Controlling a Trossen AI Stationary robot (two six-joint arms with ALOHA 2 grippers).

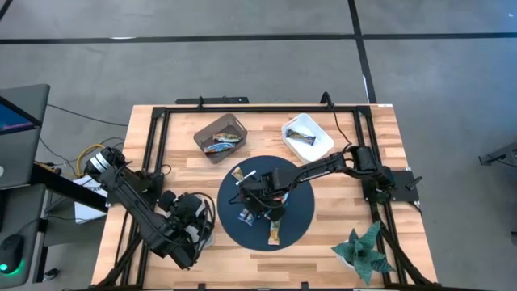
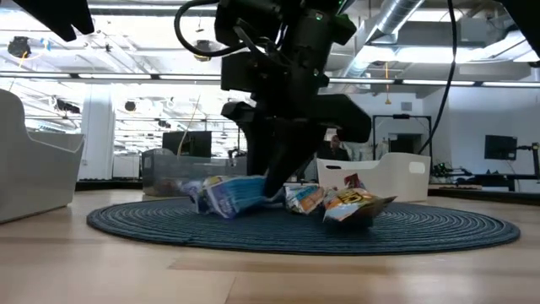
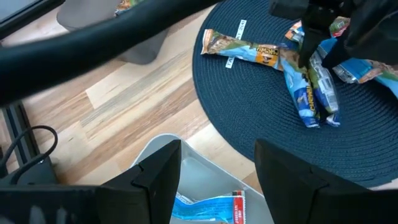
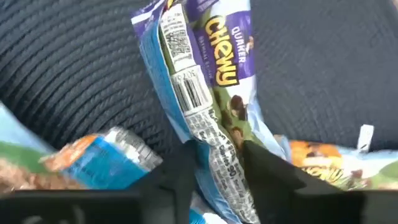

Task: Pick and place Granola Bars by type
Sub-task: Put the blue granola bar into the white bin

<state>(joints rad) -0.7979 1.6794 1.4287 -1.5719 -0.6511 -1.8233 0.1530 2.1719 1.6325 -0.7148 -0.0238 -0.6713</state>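
Note:
Several granola bars lie on the round dark blue mat (image 1: 299, 214): blue ones (image 2: 232, 194), an orange one (image 2: 354, 203) and one apart near the mat's near edge (image 1: 273, 234). My right gripper (image 4: 221, 165) reaches in from the right and stands over the pile at the mat's middle (image 1: 257, 198), closing on a blue-and-purple bar (image 4: 211, 74). My left gripper (image 3: 217, 180) hovers open over a white bin (image 3: 186, 165) at the mat's left, in which a blue bar (image 3: 208, 208) lies. My right gripper has the blue-and-purple bar between its two fingers (image 4: 183, 168), near one end (image 4: 221, 146), coming from above and pointing down. The fingers lie across the bar. Its far part rests flat on the mat beside the other bars.
A brown bin (image 1: 220, 136) with bars and a white bin (image 1: 307, 136) with a dark bar stand at the table's far side. A thin white stick (image 3: 236, 37) lies on the mat. A green plant (image 1: 363, 250) stands at the near right corner.

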